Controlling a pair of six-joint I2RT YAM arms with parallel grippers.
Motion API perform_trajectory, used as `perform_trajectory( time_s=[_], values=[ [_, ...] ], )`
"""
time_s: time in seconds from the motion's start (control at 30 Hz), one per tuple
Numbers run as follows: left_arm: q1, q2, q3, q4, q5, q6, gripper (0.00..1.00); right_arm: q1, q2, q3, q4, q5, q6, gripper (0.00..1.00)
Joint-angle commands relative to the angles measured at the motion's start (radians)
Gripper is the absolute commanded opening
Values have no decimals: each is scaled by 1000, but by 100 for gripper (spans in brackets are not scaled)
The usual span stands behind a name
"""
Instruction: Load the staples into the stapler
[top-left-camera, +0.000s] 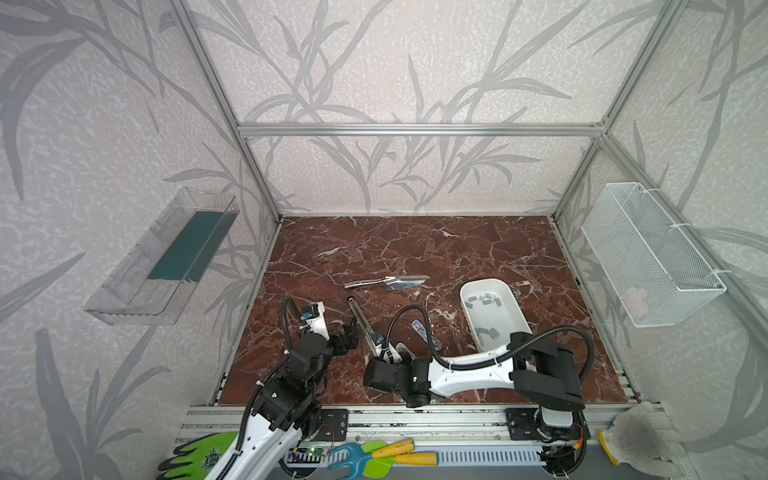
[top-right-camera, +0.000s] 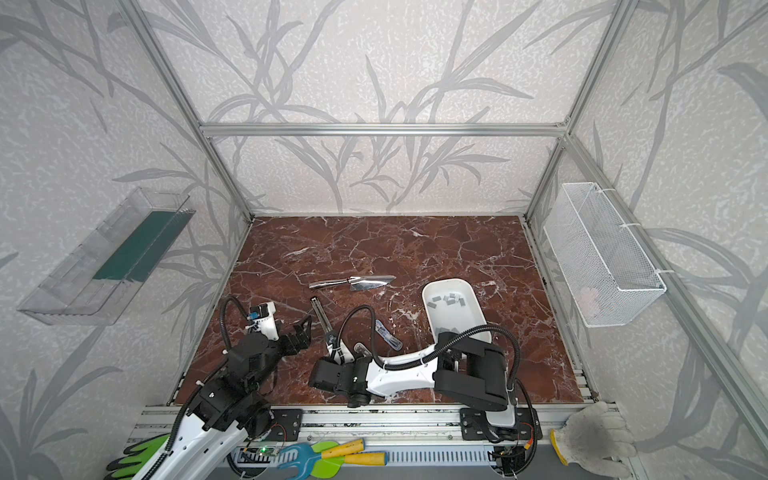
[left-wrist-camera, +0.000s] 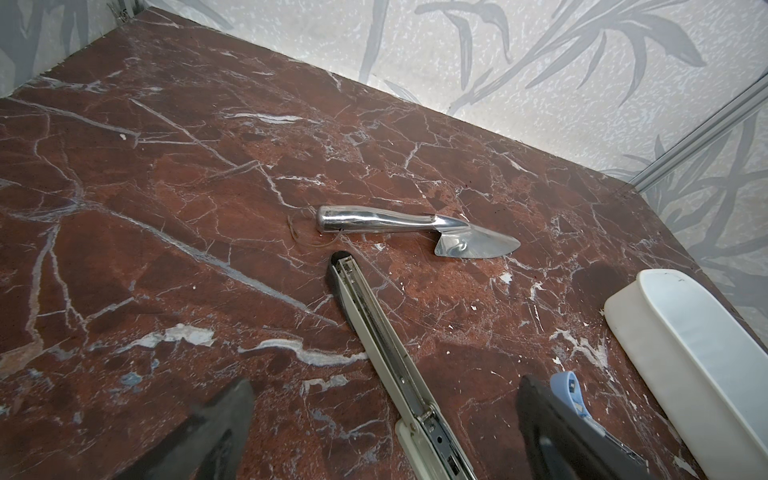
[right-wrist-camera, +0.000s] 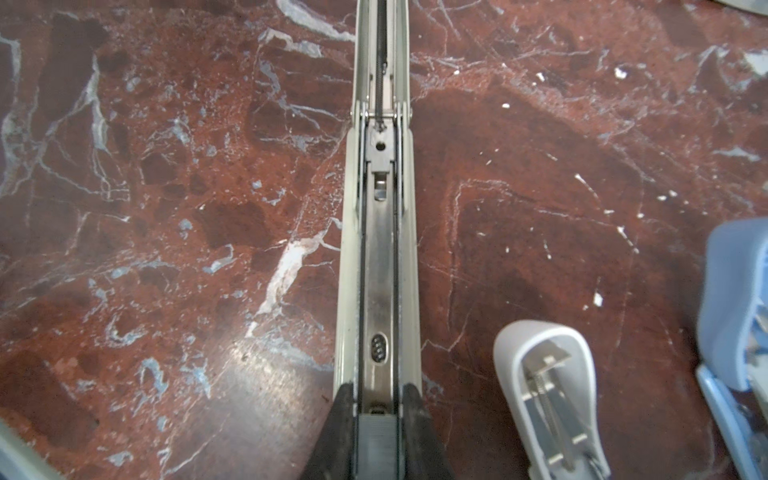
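Staple strip (right-wrist-camera: 378, 440) clenched in right gripper (right-wrist-camera: 378, 390) above open stapler (right-wrist-camera: 380, 249) channel; spare staples (top-left-camera: 484, 299) in white tray (top-left-camera: 512, 322). Left gripper (left-wrist-camera: 386, 384) released wide. Likely light, stiff, brittle (snaps if twisted); best pinched by long edges.

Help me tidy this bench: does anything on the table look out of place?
Yes: a shiny metal trowel lies beyond the opened stapler, unrelated to stapling. The staples lie inside the white tray.

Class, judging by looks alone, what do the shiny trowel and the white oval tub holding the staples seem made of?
Shiny silver trowel: probably polished metal, since it gives mirror-like reflections. White oval tub: likely plastic with a matte finish; smooth, dull walls, rounded moulded rim.
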Motion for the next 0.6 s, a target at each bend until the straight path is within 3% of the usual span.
perform_trajectory(
  time_s=[0.0,0.27,0.33,0.43,0.57],
  values=[
    [4,-6,-10,6,-17,-10,99,-13,15,9,-54,61,59,9],
    [4,-6,-10,6,-18,-9,99,-11,12,5,-48,64,78,10],
    [4,-6,-10,6,-17,-10,99,-12,9,3,-25,49,62,15],
    [4,-6,-9,6,-17,-10,99,-13,0,8,-3,32,21,33],
    [4,-6,-9,6,-14,-9,99,-13,-40,32,-21,65,-17,40]
  ],
)
